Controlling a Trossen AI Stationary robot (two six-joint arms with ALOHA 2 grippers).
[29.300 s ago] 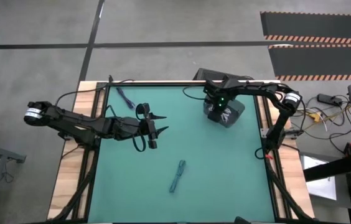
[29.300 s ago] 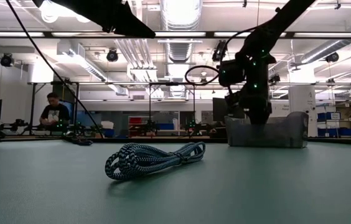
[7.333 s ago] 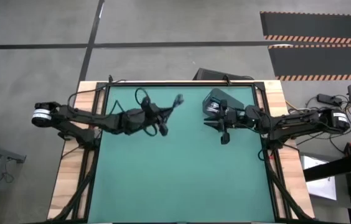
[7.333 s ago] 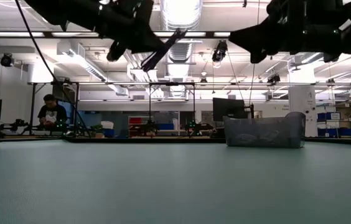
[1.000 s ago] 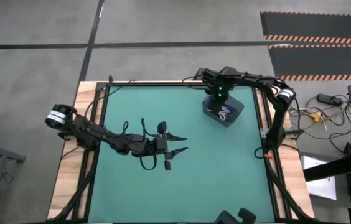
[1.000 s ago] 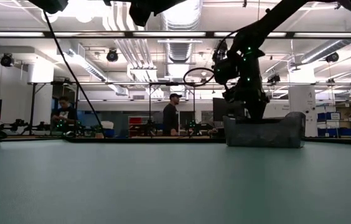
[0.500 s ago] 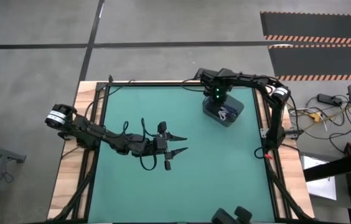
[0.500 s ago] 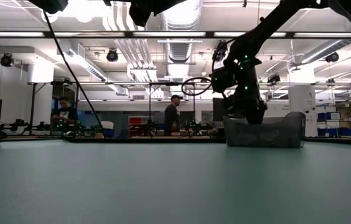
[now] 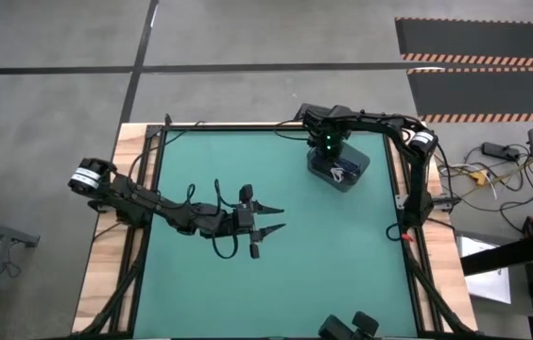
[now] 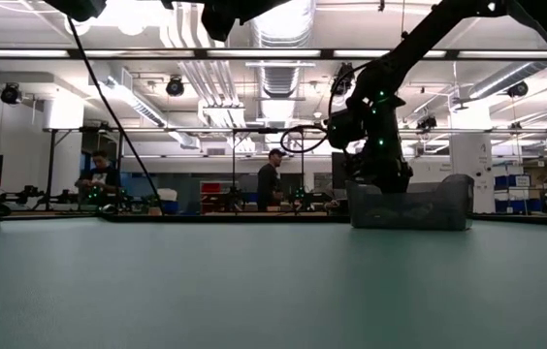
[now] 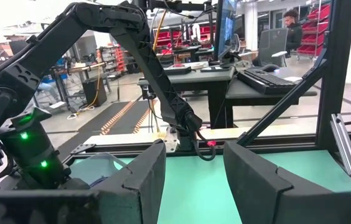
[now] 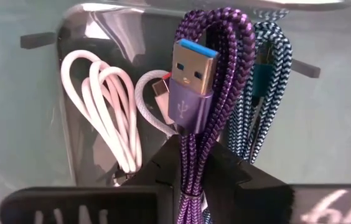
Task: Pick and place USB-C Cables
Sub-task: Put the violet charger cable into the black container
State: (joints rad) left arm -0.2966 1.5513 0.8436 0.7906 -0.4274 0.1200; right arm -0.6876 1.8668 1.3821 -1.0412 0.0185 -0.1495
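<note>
The grey bin [image 9: 353, 176] stands at the table's far right and shows in the low view as a translucent tub [image 10: 431, 204]. My right gripper [image 9: 333, 161] reaches down into it, shut on the dark blue-purple braided cable bundle [image 12: 208, 74], whose plug [image 12: 191, 81] faces the wrist camera. Two white cables [image 12: 110, 118] and the teal cable [image 12: 259, 93] lie on the bin's floor. The bin wall hides the right fingers in the low view. My left gripper [image 9: 271, 219] hovers open over the table's middle, holding nothing [image 11: 194, 180]. My right gripper pinches the blue-purple bundle between its two fingers [image 12: 231, 177], several strands together, at a stretch just behind the plug [image 12: 191, 163]. The fingers come from above, pointing down into the bin. The bundle's looped end and plug reach past the fingertips toward the bin floor.
Green table surface [image 9: 342, 264] lies open between the two arms. A dark object [image 9: 347, 328] pokes in at the table's near edge. A black wire loop [image 9: 219, 247] hangs from the left arm. People [image 10: 267, 179] stand in the room beyond the table.
My right gripper has shifted a little over the bin and stayed at about the same height, still shut on the blue-purple cable.
</note>
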